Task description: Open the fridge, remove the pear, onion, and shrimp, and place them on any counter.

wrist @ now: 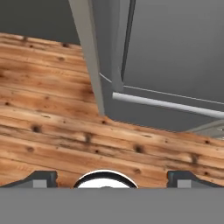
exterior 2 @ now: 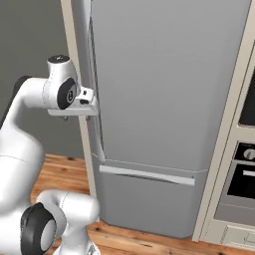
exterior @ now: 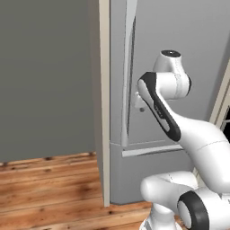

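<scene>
Here: one fridge point(exterior 2: 164, 99), grey-silver, door shut, filling the right base view from 12 to 4 o'clock. One gripper point(exterior 2: 88, 102), jaws spread wide, holding nothing, near the long vertical handle point(exterior: 127, 76), at 9 o'clock.

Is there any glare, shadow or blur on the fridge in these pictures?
Left base view: the fridge is evenly lit, without glare, and its handle has slightly jagged edges. Right base view: flat grey door, soft gradient, sharp. Hand view: the wooden floor is sharp, no blur.
</scene>
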{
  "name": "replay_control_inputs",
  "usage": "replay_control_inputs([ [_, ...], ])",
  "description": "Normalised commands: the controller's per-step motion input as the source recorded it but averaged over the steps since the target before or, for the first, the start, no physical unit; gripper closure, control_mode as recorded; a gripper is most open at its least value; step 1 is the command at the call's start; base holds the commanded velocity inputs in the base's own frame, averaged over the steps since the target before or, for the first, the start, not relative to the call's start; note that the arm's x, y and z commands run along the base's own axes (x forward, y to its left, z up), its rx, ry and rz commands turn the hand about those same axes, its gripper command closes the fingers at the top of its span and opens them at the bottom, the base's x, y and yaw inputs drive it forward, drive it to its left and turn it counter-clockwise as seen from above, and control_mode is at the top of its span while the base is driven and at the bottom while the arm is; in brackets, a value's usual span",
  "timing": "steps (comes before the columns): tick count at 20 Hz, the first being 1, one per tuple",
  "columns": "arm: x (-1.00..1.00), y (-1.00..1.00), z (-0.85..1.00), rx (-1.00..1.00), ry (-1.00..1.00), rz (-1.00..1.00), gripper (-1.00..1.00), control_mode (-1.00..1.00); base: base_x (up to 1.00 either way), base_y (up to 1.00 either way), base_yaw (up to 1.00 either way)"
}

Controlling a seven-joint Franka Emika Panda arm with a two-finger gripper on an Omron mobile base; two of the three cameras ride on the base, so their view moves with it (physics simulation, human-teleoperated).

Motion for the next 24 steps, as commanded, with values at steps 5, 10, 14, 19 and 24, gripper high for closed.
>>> replay_control_inputs([
  [5, -0.22, 0.01, 0.01, 0.0, -0.56, 0.0, -1.0, -1.0, 0.0, 0.0, 0.0],
  [10, 0.04, 0.0, 0.01, 0.0, -0.45, 0.0, -1.0, -1.0, 0.0, 0.0, 0.0],
  [14, 0.02, 0.04, 0.12, 0.0, -0.41, 0.0, -1.0, -1.0, 0.0, 0.0, 0.0],
  [19, 0.03, 0.06, 0.53, 0.06, -0.23, 0.0, -1.0, -1.0, 0.0, 0.0, 0.0],
  [24, 0.41, 0.01, 0.75, 0.12, -0.03, 0.01, -1.0, -1.0, 0.0, 0.0, 0.0],
])
